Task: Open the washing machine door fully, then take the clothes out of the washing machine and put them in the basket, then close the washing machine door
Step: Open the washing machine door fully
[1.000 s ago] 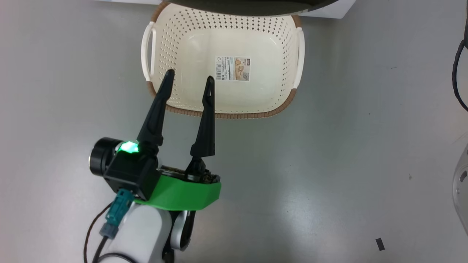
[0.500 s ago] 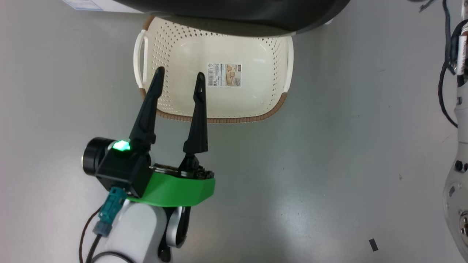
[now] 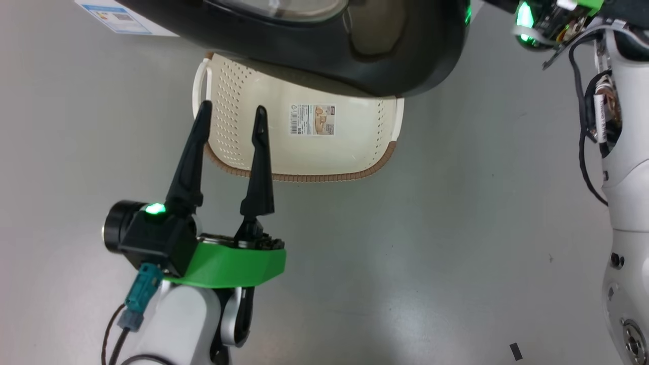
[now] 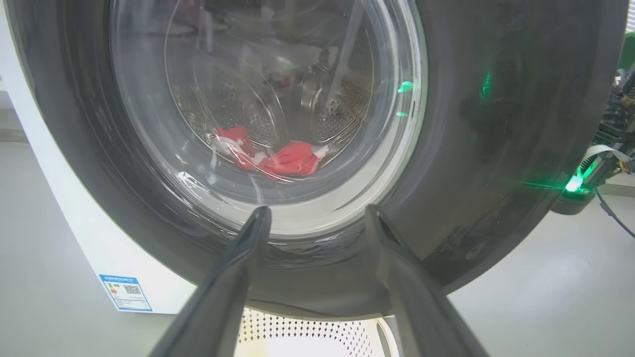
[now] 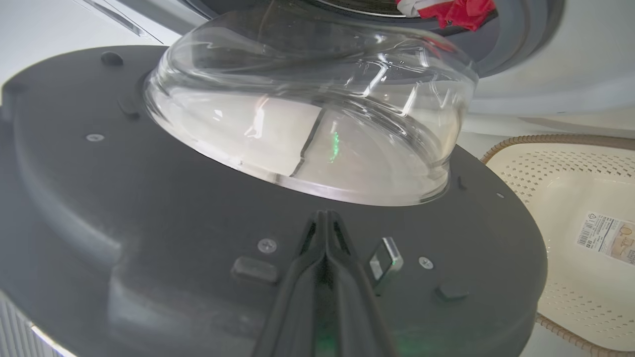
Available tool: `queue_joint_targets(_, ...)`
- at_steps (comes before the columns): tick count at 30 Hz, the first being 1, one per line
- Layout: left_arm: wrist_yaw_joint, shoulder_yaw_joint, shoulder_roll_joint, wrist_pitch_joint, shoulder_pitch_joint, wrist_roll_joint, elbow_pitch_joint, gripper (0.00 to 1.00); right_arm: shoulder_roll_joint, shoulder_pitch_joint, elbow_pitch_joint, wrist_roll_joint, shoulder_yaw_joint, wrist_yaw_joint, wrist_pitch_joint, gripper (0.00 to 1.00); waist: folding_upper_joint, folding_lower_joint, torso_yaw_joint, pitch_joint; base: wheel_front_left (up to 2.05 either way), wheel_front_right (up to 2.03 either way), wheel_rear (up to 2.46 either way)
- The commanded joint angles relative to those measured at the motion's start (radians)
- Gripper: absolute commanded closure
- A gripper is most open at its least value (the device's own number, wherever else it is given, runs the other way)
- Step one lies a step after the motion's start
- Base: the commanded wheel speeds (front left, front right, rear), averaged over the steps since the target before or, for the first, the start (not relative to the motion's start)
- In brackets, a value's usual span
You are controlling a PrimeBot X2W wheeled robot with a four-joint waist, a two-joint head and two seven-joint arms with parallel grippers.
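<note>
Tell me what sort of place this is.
Likely a laundry corner in a lab or test room: a white front-loading washing machine with red clothes inside, a perforated basket under its open door, on a bare grey floor.

The washing machine door point(image 3: 314, 56) has a glossy black plastic rim and a clear, smooth glass bowl point(image 5: 307, 114). The basket point(image 3: 314, 177) is cream perforated plastic with a brown woven-look rim; the drum point(image 4: 218, 99) is shiny perforated steel, the clothes point(image 4: 292, 159) red cloth.
</note>
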State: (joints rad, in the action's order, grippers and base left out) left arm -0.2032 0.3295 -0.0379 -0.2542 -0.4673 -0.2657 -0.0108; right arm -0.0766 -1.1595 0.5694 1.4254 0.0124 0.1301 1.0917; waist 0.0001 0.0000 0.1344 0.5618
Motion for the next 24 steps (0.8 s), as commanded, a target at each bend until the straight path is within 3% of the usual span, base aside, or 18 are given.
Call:
queue_joint_targets(1, -0.004, -0.038, -0.012, -0.008, 0.029, -0.002, 0.023, 0.0, 0.026, 0.023, -0.033, 0.001, -0.02, 0.001, 0.008, 1.0, -0.0001, 0.0, 0.001, -0.008, 0.0, 0.0, 0.0)
queue_joint_targets(9, 0.004, -0.052, -0.012, -0.008, 0.047, 0.005, 0.019, 0.0, 0.026, 0.045, -0.042, -0.028, -0.019, 0.001, -0.02, 1.0, -0.0001, 0.0, -0.001, -0.02, 0.0, 0.0, 0.0)
queue_joint_targets(10, 0.004, -0.052, -0.012, -0.008, 0.048, 0.005, 0.019, 0.0, 0.023, 0.048, -0.044, -0.049, -0.017, 0.001, -0.038, 0.96, -0.0001, 0.0, -0.002, -0.022, 0.0, 0.0, 0.0)
queue_joint_targets(12, 0.006, -0.052, -0.012, -0.008, 0.049, 0.004, 0.017, 0.0, 0.022, 0.055, -0.049, -0.08, -0.008, 0.001, -0.069, 0.29, -0.0001, 0.0, -0.003, -0.025, 0.0, 0.0, 0.0)
queue_joint_targets(13, 0.007, -0.052, -0.012, -0.008, 0.05, 0.003, 0.016, 0.0, 0.022, 0.06, -0.053, -0.092, -0.002, 0.001, -0.083, 0.07, -0.0001, 0.0, -0.004, -0.028, 0.0, 0.0, 0.0)
queue_joint_targets(14, 0.007, -0.053, -0.012, -0.008, 0.05, 0.003, 0.015, 0.0, 0.02, 0.065, -0.059, -0.107, 0.005, 0.001, -0.102, 0.0, -0.0001, 0.0, -0.005, -0.029, 0.0, 0.0, 0.0)
queue_joint_targets(24, 0.019, -0.059, -0.016, -0.008, 0.048, -0.002, -0.005, 0.0, -0.035, 0.165, -0.218, -0.314, 0.035, 0.001, -0.397, 0.0, -0.0001, 0.0, -0.031, -0.045, 0.0, 0.0, 0.0)
